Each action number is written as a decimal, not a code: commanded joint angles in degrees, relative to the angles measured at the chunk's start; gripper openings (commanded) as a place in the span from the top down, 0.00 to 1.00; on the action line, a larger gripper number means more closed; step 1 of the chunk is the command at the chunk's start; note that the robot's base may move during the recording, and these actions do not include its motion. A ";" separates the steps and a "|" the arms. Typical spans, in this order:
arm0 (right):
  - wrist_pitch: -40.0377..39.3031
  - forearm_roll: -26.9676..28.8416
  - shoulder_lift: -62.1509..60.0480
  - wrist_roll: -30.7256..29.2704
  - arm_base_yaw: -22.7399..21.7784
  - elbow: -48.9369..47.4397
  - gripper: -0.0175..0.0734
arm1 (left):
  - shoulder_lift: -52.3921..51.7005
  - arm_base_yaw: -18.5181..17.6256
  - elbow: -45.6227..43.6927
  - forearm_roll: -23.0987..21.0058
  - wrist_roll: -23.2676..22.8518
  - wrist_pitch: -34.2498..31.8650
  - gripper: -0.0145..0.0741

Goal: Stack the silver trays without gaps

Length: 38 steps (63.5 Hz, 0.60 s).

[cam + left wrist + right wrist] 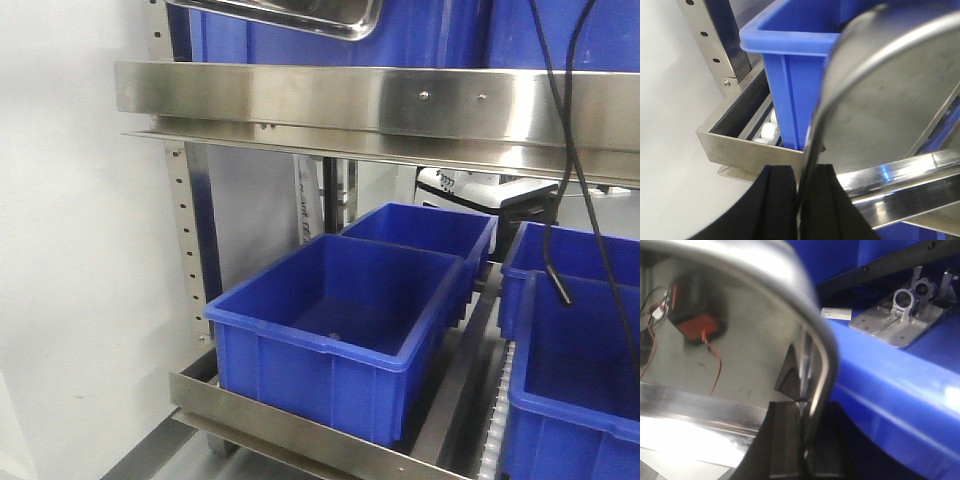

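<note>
A silver tray (300,14) shows only as a shiny corner at the top edge of the front view, above the steel shelf rail; neither gripper appears there. In the left wrist view the tray (890,95) fills the right side, tilted, its thin rim running down between my two black fingers; my left gripper (801,202) is shut on that rim. The right wrist view shows the tray's hollow inside (735,335) and its rolled edge passing between the black pads, with my right gripper (804,445) shut on it. One tray is all I can make out.
A steel shelf rail (400,100) crosses the front view. Below it stand several blue bins (345,325) on a lower steel shelf (300,430). A blue bin (790,65) and a shelf corner (740,145) lie beyond the left gripper. Metal brackets (900,315) rest in a blue bin at right.
</note>
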 commanded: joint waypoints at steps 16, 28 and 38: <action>-4.19 -0.96 1.12 -0.63 -0.59 -0.06 0.89 | -0.29 -1.40 -0.51 -2.74 -0.56 -3.95 0.84; -4.19 -0.96 1.12 -0.63 -0.59 -0.06 0.89 | -0.29 -1.40 -0.51 -2.74 -0.56 -3.95 0.84; -4.19 -0.96 1.12 -0.63 -0.59 -0.06 0.89 | -0.29 -1.40 -0.51 -2.74 -0.56 -3.95 0.84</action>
